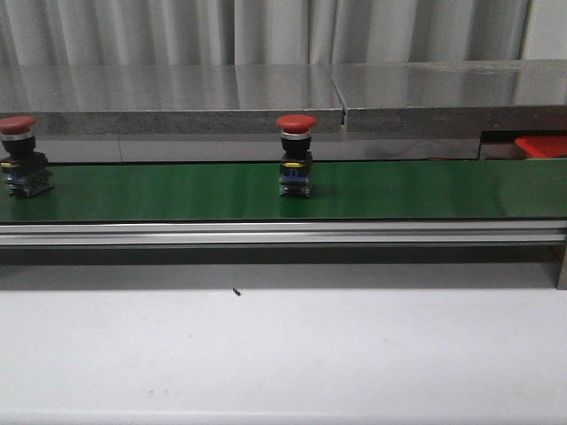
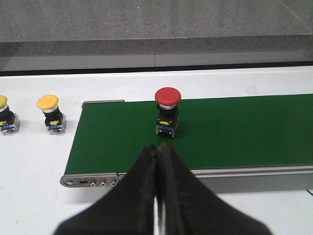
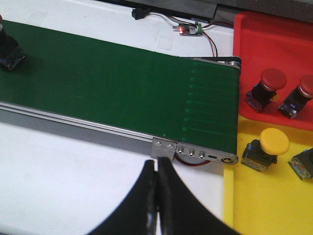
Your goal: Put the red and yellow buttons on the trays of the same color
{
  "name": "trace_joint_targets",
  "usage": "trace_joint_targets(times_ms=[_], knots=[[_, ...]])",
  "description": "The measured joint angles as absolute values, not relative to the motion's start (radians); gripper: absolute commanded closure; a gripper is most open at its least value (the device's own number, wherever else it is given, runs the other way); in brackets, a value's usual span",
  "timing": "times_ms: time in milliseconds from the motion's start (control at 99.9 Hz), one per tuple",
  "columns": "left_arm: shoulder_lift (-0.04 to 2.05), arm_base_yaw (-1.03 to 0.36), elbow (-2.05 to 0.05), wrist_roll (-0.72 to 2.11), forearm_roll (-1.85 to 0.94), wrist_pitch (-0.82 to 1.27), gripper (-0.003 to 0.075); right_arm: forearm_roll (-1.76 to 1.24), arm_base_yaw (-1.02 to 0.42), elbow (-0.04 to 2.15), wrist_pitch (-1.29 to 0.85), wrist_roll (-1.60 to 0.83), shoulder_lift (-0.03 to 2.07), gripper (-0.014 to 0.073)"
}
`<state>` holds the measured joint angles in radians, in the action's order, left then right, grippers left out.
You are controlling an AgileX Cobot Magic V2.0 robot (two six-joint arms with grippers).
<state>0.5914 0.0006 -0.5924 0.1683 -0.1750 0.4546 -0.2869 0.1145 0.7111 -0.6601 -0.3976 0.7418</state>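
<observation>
Fingers of the left end effector [image 2: 157,196] are pressed together on nothing, hanging over the white table [image 2: 34,166] just short of the green conveyor belt [image 2: 234,132]. Straight beyond them, on the belt near its end, a red button [image 2: 167,110] stands upright, well apart from the tips. Off that end of the belt, two yellow buttons [image 2: 51,113] [image 2: 4,115] stand on the table.

In the right wrist view, the right end effector [image 3: 157,196] is likewise closed and empty, near the belt's other end roller. Just past that end lies the yellow tray [image 3: 264,205], holding a yellow button [image 3: 266,147] standing upright and another button [image 3: 304,164] cut by the frame. Beyond the yellow tray, touching it, is the red tray [image 3: 264,44] with two red buttons [image 3: 266,85] [image 3: 301,95] standing upright.

From the front, two red buttons [image 1: 296,152] [image 1: 22,152] stand on the belt, one mid-belt and one at its left edge; a corner of the red tray [image 1: 542,146] shows behind the belt's right end.
</observation>
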Motion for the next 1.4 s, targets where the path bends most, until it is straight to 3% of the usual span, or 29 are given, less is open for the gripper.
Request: trace_joint_targets(times_ms=[550, 670, 841, 911, 971, 1151, 1401], knots=[[0.591, 0.001, -0.592, 0.168, -0.177, 0.453, 0.0739, -0.3, 0.114, 0.711, -0.66, -0.398, 0.742, 0.0646], [0.591, 0.001, -0.592, 0.168, -0.177, 0.453, 0.0739, -0.328, 0.114, 0.711, -0.669, -0.398, 0.742, 0.0511], [0.591, 0.001, -0.592, 0.168, -0.177, 0.453, 0.0739, -0.354, 0.114, 0.715, -0.734, -0.398, 0.746, 0.0109], [0.591, 0.001, -0.592, 0.168, -0.177, 0.451, 0.0739, -0.356, 0.114, 0.73, -0.757, -0.398, 0.759, -0.0003], [0.591, 0.001, -0.592, 0.168, -0.177, 0.451, 0.0739, -0.356, 0.114, 0.748, -0.772, -0.398, 0.777, -0.0037], [0.591, 0.001, -0.592, 0.168, -0.177, 0.451, 0.0739, -0.365, 0.097, 0.838, -0.824, -0.401, 0.876, -0.0031], [0.591, 0.001, -0.592, 0.168, -0.177, 0.451, 0.0739, -0.366, -0.036, 0.953, -0.809, -0.401, 1.1, -0.0031]])
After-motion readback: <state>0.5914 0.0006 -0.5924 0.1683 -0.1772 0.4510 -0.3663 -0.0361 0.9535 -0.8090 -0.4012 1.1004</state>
